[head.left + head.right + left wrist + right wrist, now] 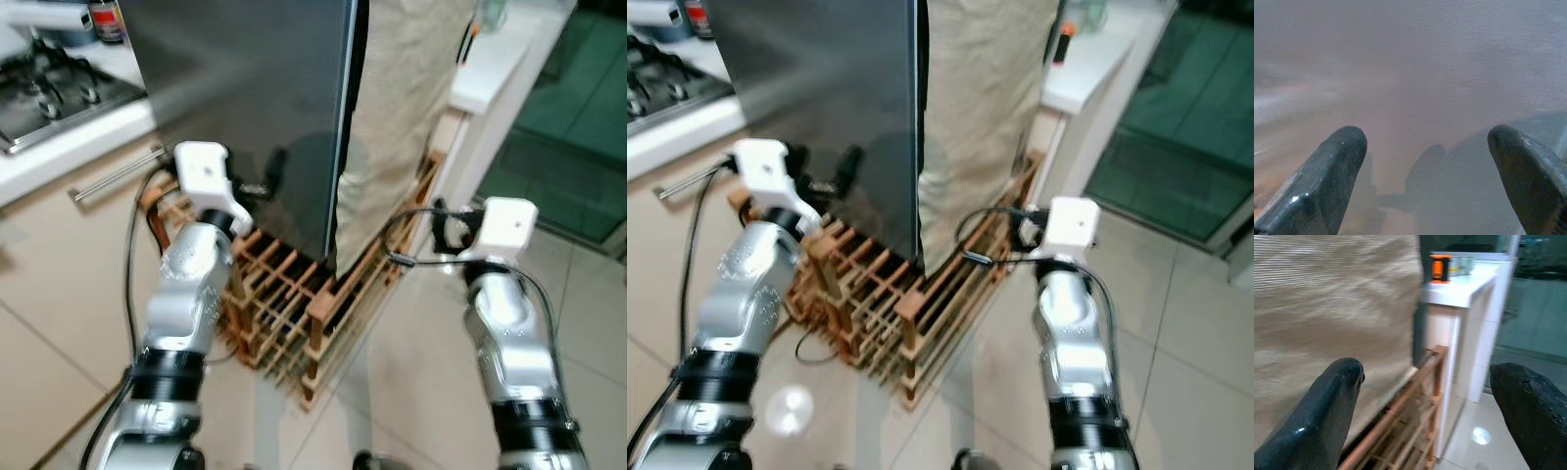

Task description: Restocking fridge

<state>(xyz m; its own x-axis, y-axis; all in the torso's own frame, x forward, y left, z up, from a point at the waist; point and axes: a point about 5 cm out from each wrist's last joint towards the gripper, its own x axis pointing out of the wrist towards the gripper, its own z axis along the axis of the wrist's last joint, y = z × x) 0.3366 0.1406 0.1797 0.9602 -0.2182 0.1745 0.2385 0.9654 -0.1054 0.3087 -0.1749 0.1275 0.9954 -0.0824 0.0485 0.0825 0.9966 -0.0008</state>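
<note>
Dark grey and glossy, the tall flat fridge door [245, 108] stands straight ahead of you, its base over a slatted wooden rack [294, 304] on the pale tiled floor [411, 372]. A beige cloth sheet [402, 117] hangs just beside the door's right edge. Your left gripper [1425, 181] is released, fingers spread, close against the door's face. Your right gripper [1425, 421] is likewise spread, near the cloth and rack. On the white counter [1459, 289] sits a small orange-labelled item [1439, 267]; you cannot read its writing. A steel hob [49, 98] lies far left.
</note>
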